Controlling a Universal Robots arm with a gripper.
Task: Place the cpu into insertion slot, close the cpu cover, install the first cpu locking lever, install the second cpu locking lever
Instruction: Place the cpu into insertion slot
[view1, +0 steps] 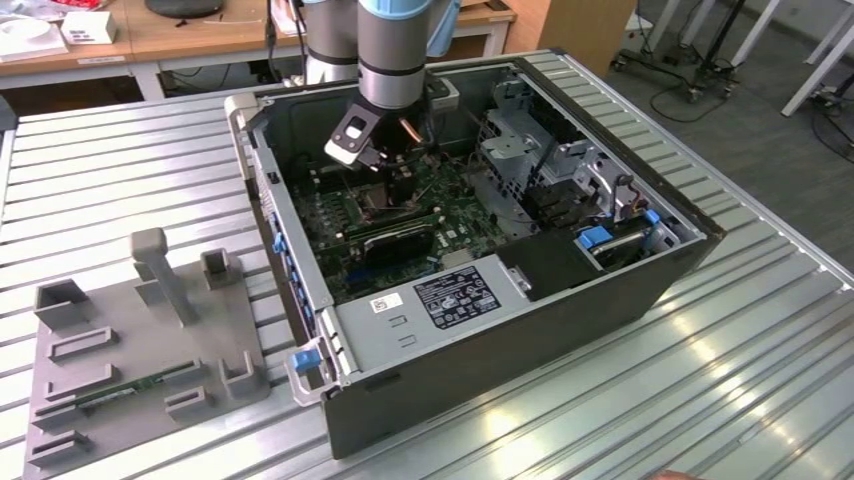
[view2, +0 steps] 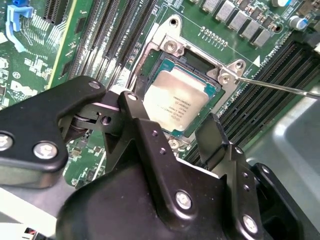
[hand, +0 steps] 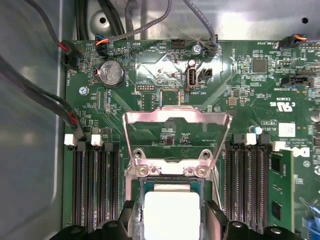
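Observation:
The cpu (view2: 176, 100), a pale silver square, lies flat in the insertion slot (view2: 171, 46), whose silvery rim frames it. In both wrist views my gripper (view2: 170, 114) hangs just over it, open, with one black finger (view2: 134, 107) on each side of the chip and a small gap to its edges. The cpu (hand: 171, 209) also sits between the fingers (hand: 215, 216) in the first wrist view. The cpu cover (hand: 176, 120) stands raised on its hinge beyond the slot. A thin locking lever (view2: 280, 88) juts out beside the slot. In the exterior view the gripper (view1: 380, 165) is down inside the computer case (view1: 534, 330).
Long black memory slots (hand: 95, 185) flank the socket on both sides. Cables (hand: 45, 100) run along the case wall. A metal drive cage (view1: 527, 160) and a labelled power supply (view1: 447, 295) crowd the case. A grey fixture (view1: 134, 340) sits on the table at the exterior view's left.

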